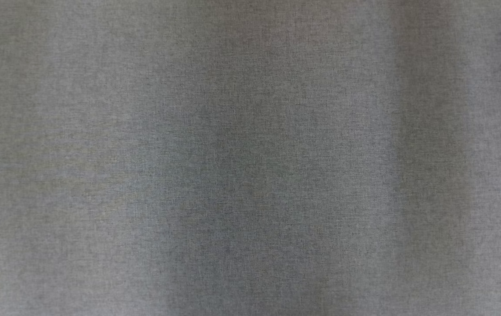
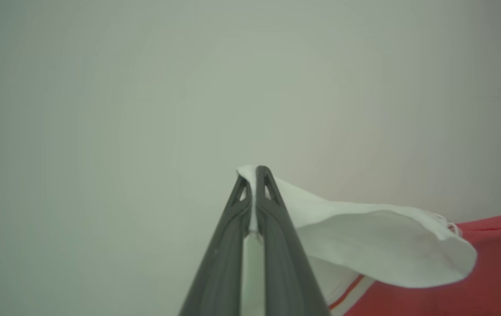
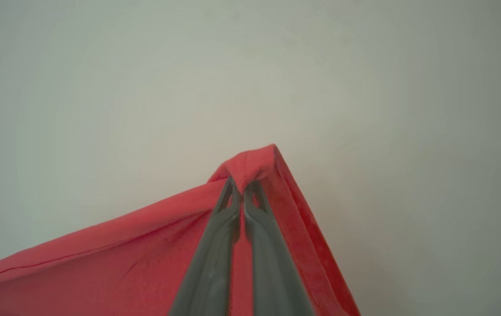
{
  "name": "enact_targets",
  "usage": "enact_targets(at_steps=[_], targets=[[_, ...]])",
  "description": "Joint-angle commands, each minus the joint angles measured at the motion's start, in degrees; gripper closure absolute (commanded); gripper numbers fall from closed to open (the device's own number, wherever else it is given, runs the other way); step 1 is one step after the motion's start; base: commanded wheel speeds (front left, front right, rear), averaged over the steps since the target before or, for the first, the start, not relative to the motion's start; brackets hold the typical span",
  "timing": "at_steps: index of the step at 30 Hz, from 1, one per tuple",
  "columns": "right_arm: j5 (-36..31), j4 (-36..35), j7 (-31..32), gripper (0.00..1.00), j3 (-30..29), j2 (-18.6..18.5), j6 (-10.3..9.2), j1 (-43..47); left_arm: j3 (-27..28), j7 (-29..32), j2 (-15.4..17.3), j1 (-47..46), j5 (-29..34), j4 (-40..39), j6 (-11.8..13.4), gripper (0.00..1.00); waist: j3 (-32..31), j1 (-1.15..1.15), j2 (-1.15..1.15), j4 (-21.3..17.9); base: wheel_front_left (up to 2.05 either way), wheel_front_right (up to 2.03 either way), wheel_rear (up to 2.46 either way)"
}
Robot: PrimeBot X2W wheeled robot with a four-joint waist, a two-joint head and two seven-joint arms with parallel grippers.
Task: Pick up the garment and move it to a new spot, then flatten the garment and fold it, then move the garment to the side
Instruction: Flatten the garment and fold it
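- Left gripper [image 2: 254,174] clenched on the garment [image 2: 377,245], white edge trailing right of its jaws
- Right gripper [image 3: 242,186] pinches a red fold peaking above its jaws

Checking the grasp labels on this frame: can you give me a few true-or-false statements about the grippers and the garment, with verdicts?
1. The left gripper is shut on a white part of the garment. True.
2. The right gripper is open and holds nothing. False: it is shut on a red fold of the garment.
3. The garment has both red and white cloth. True.
4. In the head view the garment lies spread over the middle of the grey surface. False: a sliver of it shows at the upper right edge.
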Motion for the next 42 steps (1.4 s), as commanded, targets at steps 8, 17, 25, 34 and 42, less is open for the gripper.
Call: enact_targets(at_steps=[8,17,25,34,42], targets=[[3.2,-2.2,-0.2,1.00,2.3,0.3,-0.10,7.2,-1.7,-3.6,1.3,6.6,-4.9,-1.1,0.1,1.00,-2.8,0.00,-0.01,0.5,0.00,0.00,0.00],[9.7,-9.2,0.1,1.00,6.1,-0.7,-0.10,23.8,2.4,-5.3,1.2,22.2,-9.7,-7.2,0.9,1.00,-8.4,0.00,-0.01,1.4,0.00,0.00,0.00],[15.7,-18.3,0.5,1.00,7.0,-0.8,-0.10,39.2,11.2,-5.4,0.8,42.4,-7.8,-22.6,5.8,1.00,-12.9,0.00,-0.01,1.5,0.00,0.00,0.00],[19.4,-29.7,0.6,1.00,2.9,0.7,-0.10,61.6,20.5,-5.4,-1.3,72.8,-4.3,-45.2,13.6,1.00,-17.2,0.00,-0.01,1.9,0.00,0.00,0.00],[18.7,-38.9,2.7,1.00,-1.2,4.8,-0.10,82.5,24.7,-5.4,-5.8,97.0,-3.4,-53.1,15.3,1.00,-22.1,0.00,-0.01,2.7,0.00,0.00,0.00]])
